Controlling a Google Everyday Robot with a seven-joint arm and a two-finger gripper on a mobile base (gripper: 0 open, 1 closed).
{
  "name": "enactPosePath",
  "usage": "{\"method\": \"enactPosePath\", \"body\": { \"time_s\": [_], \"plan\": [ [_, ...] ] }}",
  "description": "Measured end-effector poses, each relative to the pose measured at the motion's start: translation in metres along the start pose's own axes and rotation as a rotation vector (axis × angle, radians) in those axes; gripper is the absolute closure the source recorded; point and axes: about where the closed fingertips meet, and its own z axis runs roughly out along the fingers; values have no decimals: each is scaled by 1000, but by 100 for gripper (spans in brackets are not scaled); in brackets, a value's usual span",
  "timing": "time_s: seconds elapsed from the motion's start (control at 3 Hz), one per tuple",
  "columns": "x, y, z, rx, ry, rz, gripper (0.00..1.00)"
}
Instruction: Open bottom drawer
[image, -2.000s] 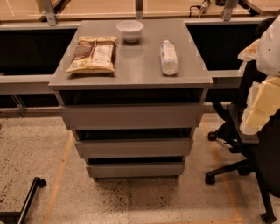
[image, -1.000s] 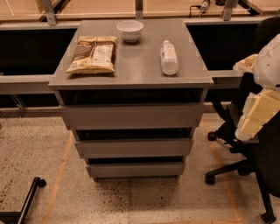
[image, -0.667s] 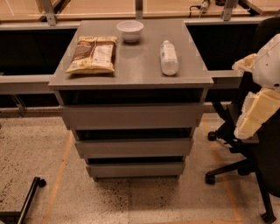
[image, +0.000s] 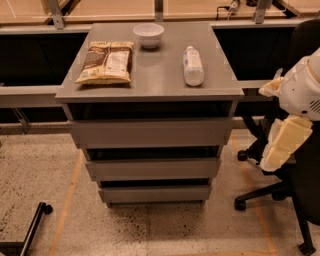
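Note:
The bottom drawer (image: 155, 193) is the lowest and narrowest of three plain grey fronts on the cabinet (image: 150, 132) in the middle of the camera view. Its flat front sits set back under the middle drawer (image: 152, 168), and none of its inside shows. My gripper (image: 281, 144) hangs at the right edge of the view on the white arm (image: 301, 90). It is to the right of the cabinet at about top-drawer height in the view, well apart from the drawer fronts and touching nothing.
On the cabinet top lie a snack bag (image: 106, 61), a white bowl (image: 148, 35) and a plastic bottle (image: 193, 65). A black office chair (image: 280, 192) stands just behind my arm on the right. A black wheeled bar (image: 31, 227) lies at the bottom left on the speckled floor.
My arm has shifted left and slightly down into the view, a little closer to the cabinet's right side. The drawers and the things on top have not moved.

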Motion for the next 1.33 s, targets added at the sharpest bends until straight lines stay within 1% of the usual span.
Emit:
{"method": "enactPosePath", "body": {
  "time_s": [0.67,1.0,1.33],
  "plan": [
    [-12,-11,72,22,-86,-9,0],
    [-12,-19,117,-33,-109,24,0],
    [-10,-19,123,-43,-110,28,0]
  ]
}}
